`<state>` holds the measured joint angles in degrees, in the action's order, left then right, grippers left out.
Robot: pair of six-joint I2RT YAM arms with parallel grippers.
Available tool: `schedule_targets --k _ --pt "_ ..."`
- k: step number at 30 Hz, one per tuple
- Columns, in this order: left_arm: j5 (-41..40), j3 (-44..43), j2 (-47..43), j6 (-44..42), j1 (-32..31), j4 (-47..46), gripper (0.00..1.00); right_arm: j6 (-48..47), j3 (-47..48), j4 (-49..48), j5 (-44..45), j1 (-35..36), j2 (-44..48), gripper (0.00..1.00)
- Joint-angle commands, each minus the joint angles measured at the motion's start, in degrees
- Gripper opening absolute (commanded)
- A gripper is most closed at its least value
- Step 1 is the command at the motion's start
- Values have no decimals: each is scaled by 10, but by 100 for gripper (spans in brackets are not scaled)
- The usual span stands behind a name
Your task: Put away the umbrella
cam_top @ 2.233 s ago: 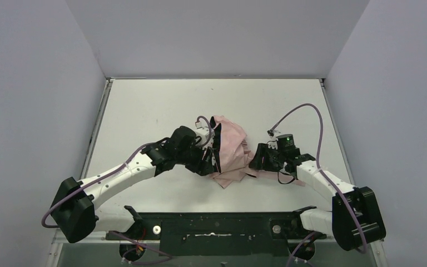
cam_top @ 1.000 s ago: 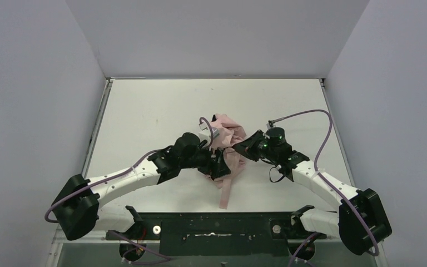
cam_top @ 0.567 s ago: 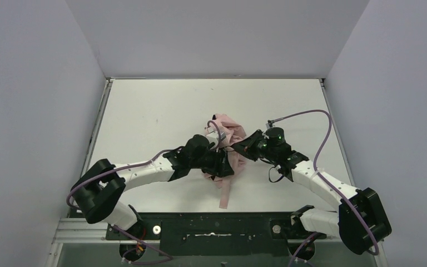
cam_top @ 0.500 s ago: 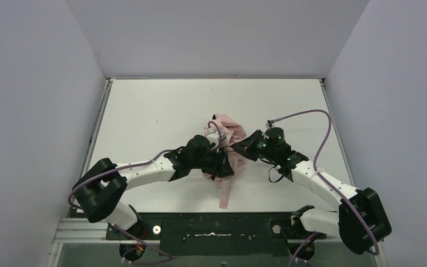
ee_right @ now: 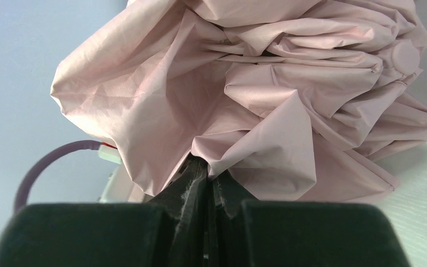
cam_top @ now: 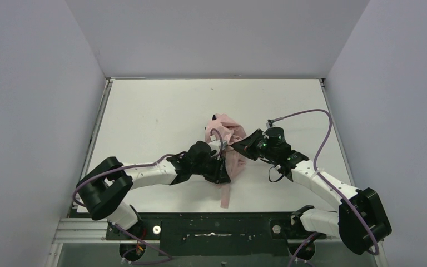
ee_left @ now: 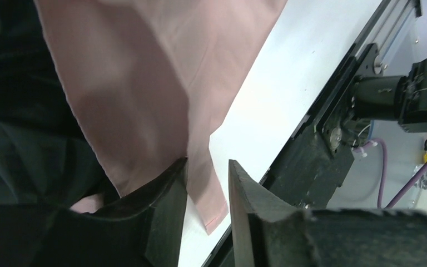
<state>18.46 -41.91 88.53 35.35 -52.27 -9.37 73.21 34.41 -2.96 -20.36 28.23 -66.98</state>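
Note:
The pale pink umbrella [cam_top: 228,130] is a crumpled bundle at mid-table, its canopy filling the right wrist view [ee_right: 267,83]. My right gripper [cam_top: 239,148] is shut on a fold of its fabric, the fingertips pressed together [ee_right: 207,167] under the cloth. A long pink strap [cam_top: 225,194] hangs from the bundle toward the near edge. My left gripper [cam_top: 222,169] sits low at the bundle's near side. In the left wrist view its fingers stand narrowly apart [ee_left: 208,167], with the strap [ee_left: 204,192] running through the gap beside the left finger and white table showing past it.
The white table [cam_top: 144,111] is walled on three sides by grey panels. A black mounting rail [cam_top: 217,228] runs along the near edge, close below the strap's end [ee_left: 322,144]. Purple cables [cam_top: 306,114] loop above the right arm.
The left arm has shifted right and nearer under the bundle, and its jaws have narrowed from wide to a small gap around the strap. The right gripper has risen, moved across and closed.

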Motion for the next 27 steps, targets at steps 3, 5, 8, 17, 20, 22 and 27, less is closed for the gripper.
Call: schedule_targets --k 3,5,8,17,20,22,27 --pt "13 5 -10 0 -5 -22 21 4 21 -31 16 4 10 0" --pt "13 2 -7 1 -5 -21 14 3 22 -30 17 4 10 0" --pt "9 -5 -6 2 -5 -18 3 0 22 -27 17 4 12 0" --pt "25 -22 -47 -2 -5 25 0 -40 29 14 28 3 36 5" --pt "38 -23 -83 -8 -9 61 0 -81 43 72 44 4 59 18" --pt "39 -26 -113 -12 -17 91 0 -108 54 115 53 4 76 25" --pt "37 -64 -172 -35 -53 234 0 -176 72 178 51 4 112 43"
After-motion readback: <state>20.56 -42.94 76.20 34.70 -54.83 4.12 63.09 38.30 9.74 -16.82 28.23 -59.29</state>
